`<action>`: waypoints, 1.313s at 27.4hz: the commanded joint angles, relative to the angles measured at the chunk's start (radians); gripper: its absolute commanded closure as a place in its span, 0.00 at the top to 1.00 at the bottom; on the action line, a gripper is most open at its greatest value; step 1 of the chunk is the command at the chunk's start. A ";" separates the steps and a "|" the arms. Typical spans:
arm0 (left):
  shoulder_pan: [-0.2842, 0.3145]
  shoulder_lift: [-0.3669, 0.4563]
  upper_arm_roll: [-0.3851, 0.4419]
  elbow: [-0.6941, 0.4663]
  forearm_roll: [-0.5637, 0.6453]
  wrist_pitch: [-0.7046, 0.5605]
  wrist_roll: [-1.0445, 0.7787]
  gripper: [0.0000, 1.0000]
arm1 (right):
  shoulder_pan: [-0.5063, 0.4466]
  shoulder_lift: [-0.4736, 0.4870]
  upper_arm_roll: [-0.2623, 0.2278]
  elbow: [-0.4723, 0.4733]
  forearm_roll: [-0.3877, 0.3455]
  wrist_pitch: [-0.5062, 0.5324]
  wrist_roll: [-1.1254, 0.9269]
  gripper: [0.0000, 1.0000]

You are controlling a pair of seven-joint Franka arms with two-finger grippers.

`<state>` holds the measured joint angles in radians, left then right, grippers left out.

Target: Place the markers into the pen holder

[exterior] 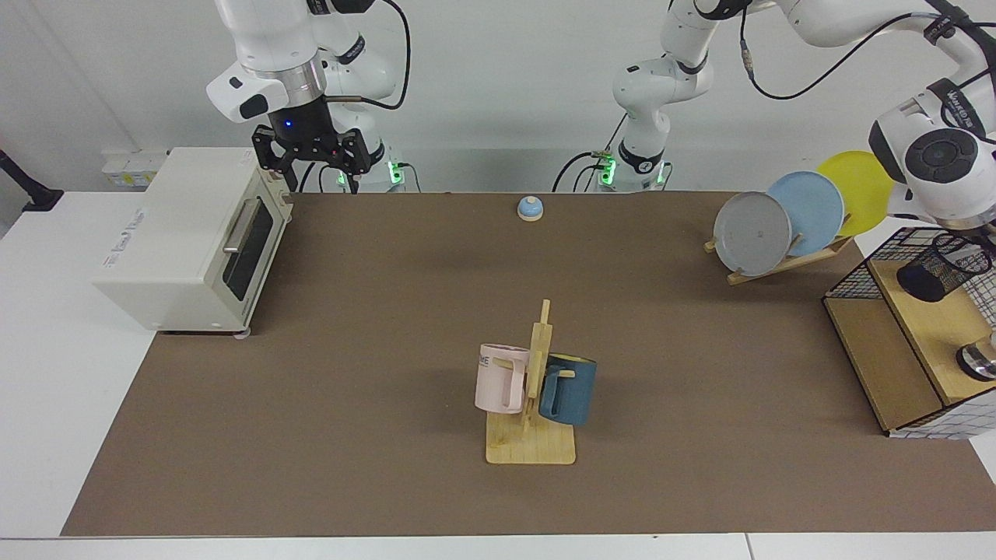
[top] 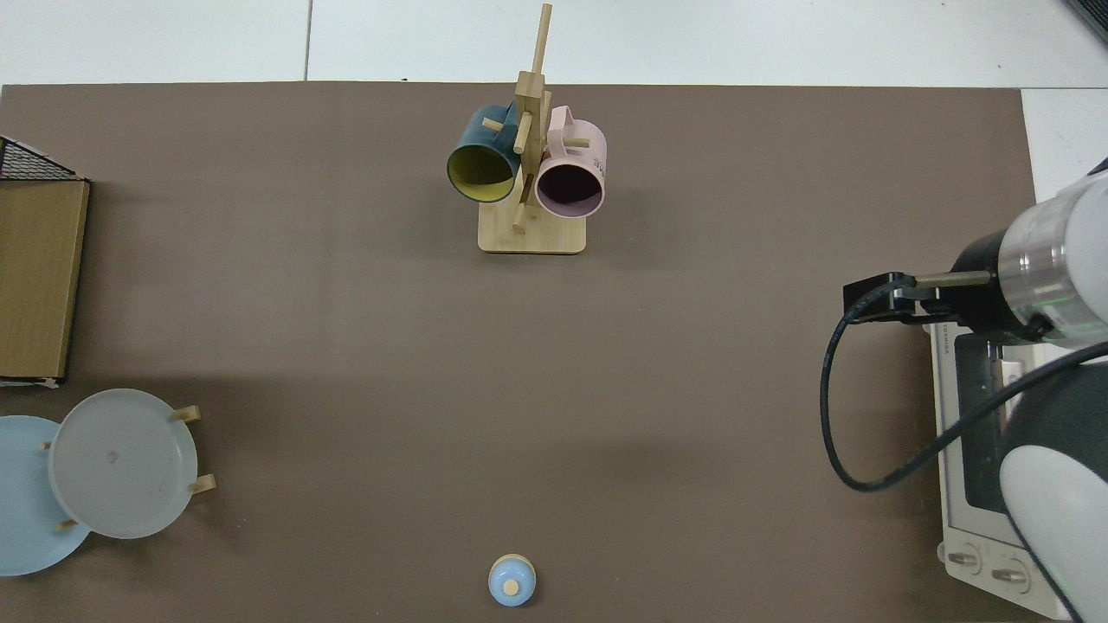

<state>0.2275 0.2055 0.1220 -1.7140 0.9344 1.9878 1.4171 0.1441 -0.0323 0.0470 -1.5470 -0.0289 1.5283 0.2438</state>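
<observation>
The pen holder [exterior: 936,271], a small black mesh cup, stands on the wooden top shelf of the wire-and-wood rack [exterior: 883,365] at the far right of the facing view. My left arm's wrist [exterior: 943,167] hangs just above and behind the cup, its hand cut off by the picture's edge. No marker shows in either view. The top view leaves the cup out. My right gripper [exterior: 320,185] waits open and empty over the back corner of the toaster oven [exterior: 183,233].
A wooden mug tree [exterior: 533,404] holding a pink and a blue mug stands mid-table near the front. A plate rack [exterior: 786,222] with three plates sits beside the wire rack. A small blue bell [exterior: 530,208] rests at the back edge.
</observation>
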 commanded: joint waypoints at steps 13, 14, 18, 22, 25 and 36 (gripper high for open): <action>-0.034 -0.077 -0.021 0.096 -0.080 -0.075 0.011 0.94 | -0.020 -0.020 0.010 -0.018 0.011 -0.002 -0.023 1.00; -0.036 -0.084 -0.021 0.102 -0.101 -0.078 0.011 0.99 | -0.020 -0.020 0.010 -0.018 0.011 -0.002 -0.023 1.00; -0.072 -0.136 -0.002 0.113 -0.216 -0.083 0.006 1.00 | -0.020 -0.020 0.010 -0.018 0.011 -0.002 -0.023 1.00; -0.125 -0.173 0.004 0.112 -0.265 -0.119 -0.001 1.00 | -0.020 -0.020 0.010 -0.018 0.011 -0.002 -0.023 1.00; -0.174 -0.208 0.005 0.114 -0.322 -0.174 -0.053 1.00 | -0.020 -0.020 0.010 -0.018 0.011 -0.002 -0.024 1.00; -0.244 -0.271 -0.011 0.119 -0.572 -0.363 -0.415 1.00 | -0.020 -0.020 0.010 -0.018 0.011 -0.002 -0.023 1.00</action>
<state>0.0252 -0.0294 0.1035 -1.5912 0.4414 1.6864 1.1477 0.1441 -0.0323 0.0471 -1.5470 -0.0289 1.5283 0.2438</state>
